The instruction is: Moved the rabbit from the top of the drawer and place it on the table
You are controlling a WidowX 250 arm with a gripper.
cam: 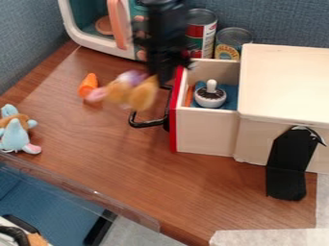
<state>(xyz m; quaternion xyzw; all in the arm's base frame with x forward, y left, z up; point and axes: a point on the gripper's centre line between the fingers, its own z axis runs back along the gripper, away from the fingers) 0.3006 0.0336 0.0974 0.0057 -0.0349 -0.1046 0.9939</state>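
The black gripper (160, 74) is over the table, left of the open drawer's red front. A blurred plush rabbit (133, 91), tan with a purple patch and a pink end, hangs at the gripper's tip, held off the wooden table (122, 158). The fingers look closed on its right part. Right of the rabbit, the drawer (204, 129) is pulled out from the cream-coloured drawer box (289, 81).
An orange carrot (89, 85) lies just left of the rabbit. A blue plush (16, 132) sits at the left edge. The drawer holds a white-and-dark knobbed object (210, 96); its black handle (149, 123) sticks out leftward. Cans (201, 33) and a toy oven (96, 41) stand behind.
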